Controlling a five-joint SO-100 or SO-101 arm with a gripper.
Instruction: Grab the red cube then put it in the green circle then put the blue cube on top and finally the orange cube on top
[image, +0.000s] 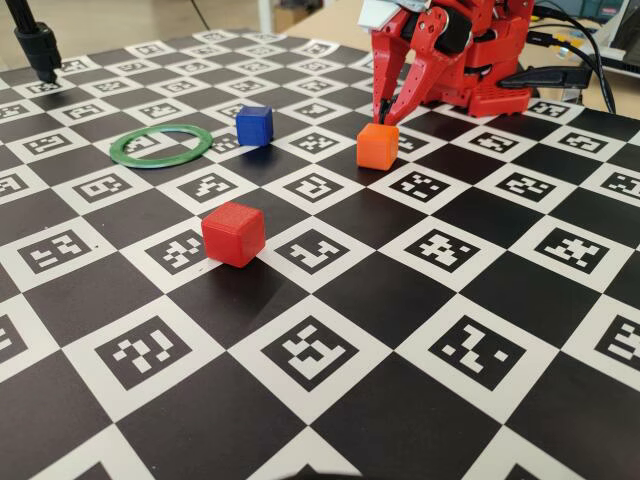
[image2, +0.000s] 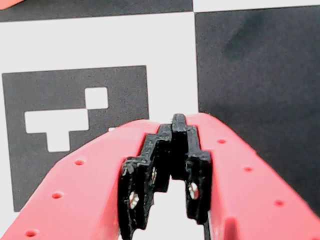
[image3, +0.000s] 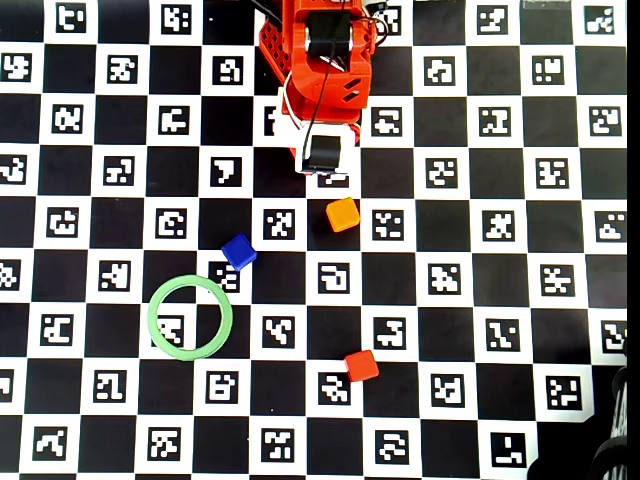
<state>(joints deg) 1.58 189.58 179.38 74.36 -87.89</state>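
I see the gripper (image: 384, 112) closed and empty, tips down just behind the orange cube (image: 377, 145). The red cube (image: 233, 233) sits alone on open board nearest the fixed camera, well clear of the ring (image: 160, 146). The blue cube (image: 254, 125) lies just beside the ring's edge, with free squares all round.

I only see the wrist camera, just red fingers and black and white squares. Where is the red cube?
Observer: Far from the hand. In the fixed view the red cube lies alone, nearer the camera, past the orange cube.
Operator: Is anything in the ring yet?
Observer: No. In the overhead view the ring holds nothing, and the blue cube sits just outside it, not touching.
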